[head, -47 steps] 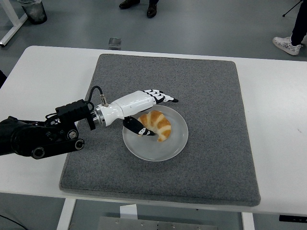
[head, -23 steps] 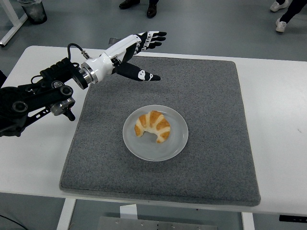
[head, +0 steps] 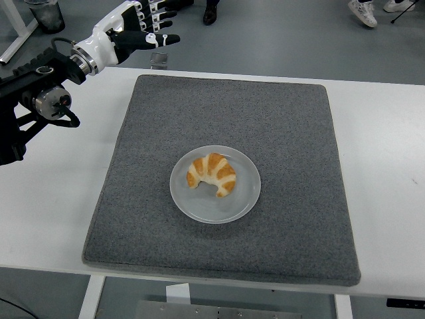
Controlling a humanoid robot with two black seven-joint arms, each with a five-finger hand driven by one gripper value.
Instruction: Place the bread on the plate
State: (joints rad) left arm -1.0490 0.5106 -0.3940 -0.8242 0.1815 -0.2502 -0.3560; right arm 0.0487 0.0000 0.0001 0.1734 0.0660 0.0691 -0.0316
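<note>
Grey mat is lying open around the plate bearing the bread, while the left hand is hovering empty, fingers spread, over the tabletop's far-left edge.

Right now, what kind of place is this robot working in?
Probably a lab or test room: a white table with a grey mat, bare grey floor, and bystanders' shoes at the top.

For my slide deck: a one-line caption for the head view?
Croissant rests on the plate on the grey mat; left hand open, raised at top left.
</note>
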